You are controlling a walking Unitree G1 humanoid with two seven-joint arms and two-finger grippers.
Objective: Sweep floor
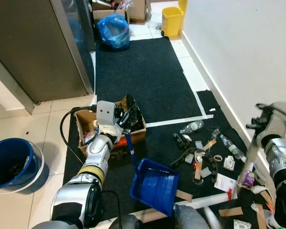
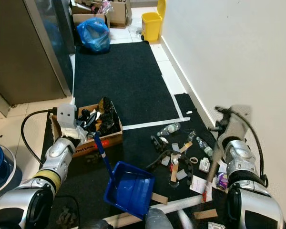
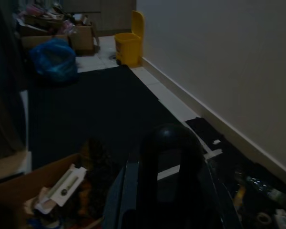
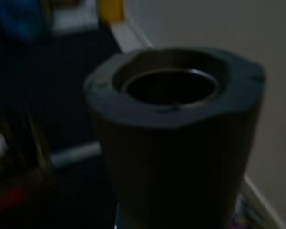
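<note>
Blue plastic dustpan [image 1: 155, 185] stands tilted on the dark mat [image 1: 143, 81], its handle gripped by the left gripper [image 1: 125, 128] just beside the cardboard box [image 1: 88, 125]. Litter [image 1: 200, 155] lies near the dustpan's right side. The right gripper [image 1: 251, 160] clamps a pale broom pole [image 1: 240, 179]; a careless stroke could scatter scraps or tip the pan. Broom bristles are cut off from sight.

Round blue plastic bucket [image 1: 12, 164] cut off by left edge, small litter pieces on black floor mat [image 1: 207, 155] too small to identify, blurred dark cylindrical handle end [image 4: 174, 124], left jaws' grip hidden
</note>
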